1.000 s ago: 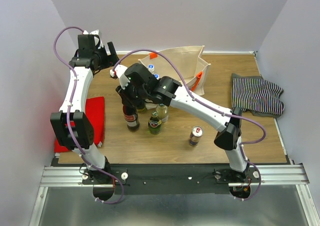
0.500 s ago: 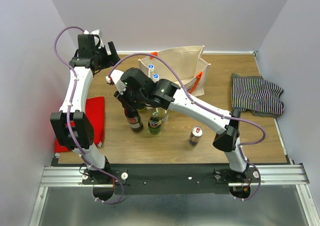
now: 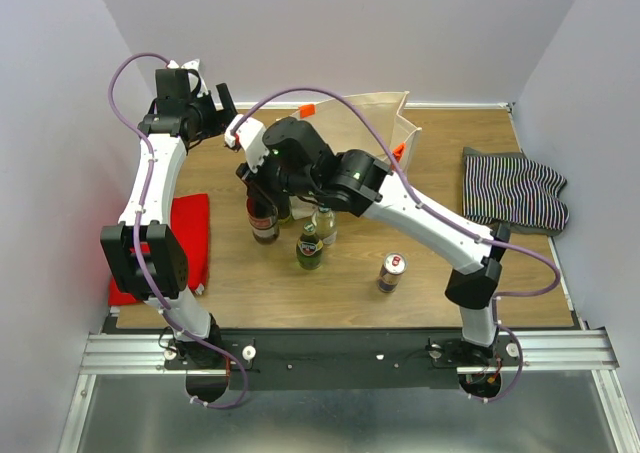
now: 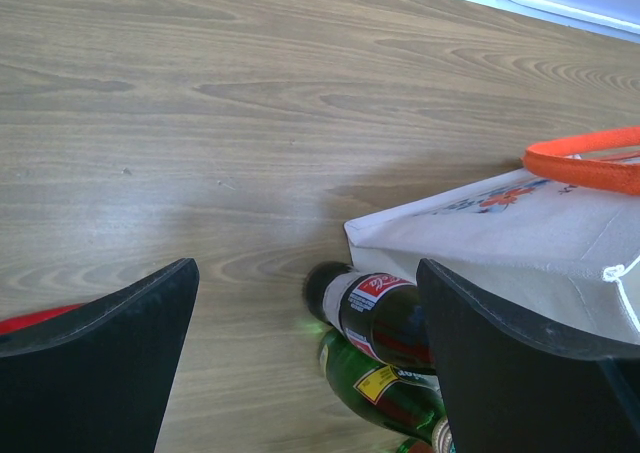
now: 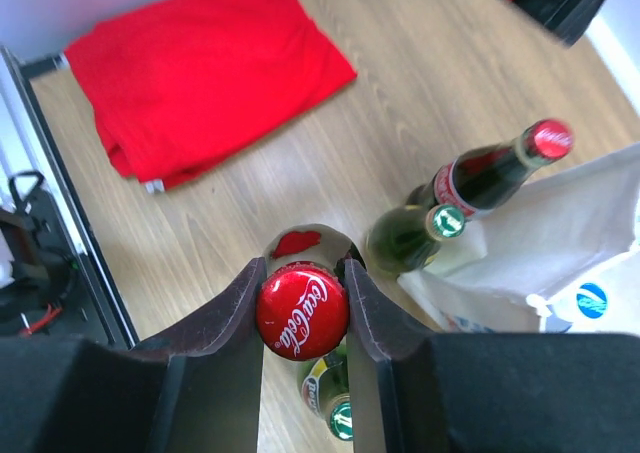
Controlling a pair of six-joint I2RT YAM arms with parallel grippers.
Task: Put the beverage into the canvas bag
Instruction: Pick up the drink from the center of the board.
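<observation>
My right gripper (image 5: 301, 309) (image 3: 262, 188) is shut on the red-capped neck of a dark cola bottle (image 3: 263, 220), the beverage, which hangs upright in front of the cream canvas bag (image 3: 360, 123). In the right wrist view the red cap (image 5: 301, 311) sits squeezed between both fingers, with the bag (image 5: 560, 243) to the right. My left gripper (image 3: 222, 103) (image 4: 308, 273) is open and empty at the back left, beside the bag's corner (image 4: 520, 233) and its orange handle (image 4: 585, 158).
A second cola bottle (image 5: 490, 173), green bottles (image 5: 410, 238) (image 3: 310, 248) and a clear bottle (image 3: 325, 223) stand near the bag's front. A can (image 3: 391, 271) stands nearer me. Red cloth (image 3: 185, 238) lies left, striped cloth (image 3: 515, 188) right. A blue cap (image 5: 592, 299) shows inside the bag.
My right arm has risen with the cola bottle still gripped, lifting it almost straight up. The left arm has stayed put.
</observation>
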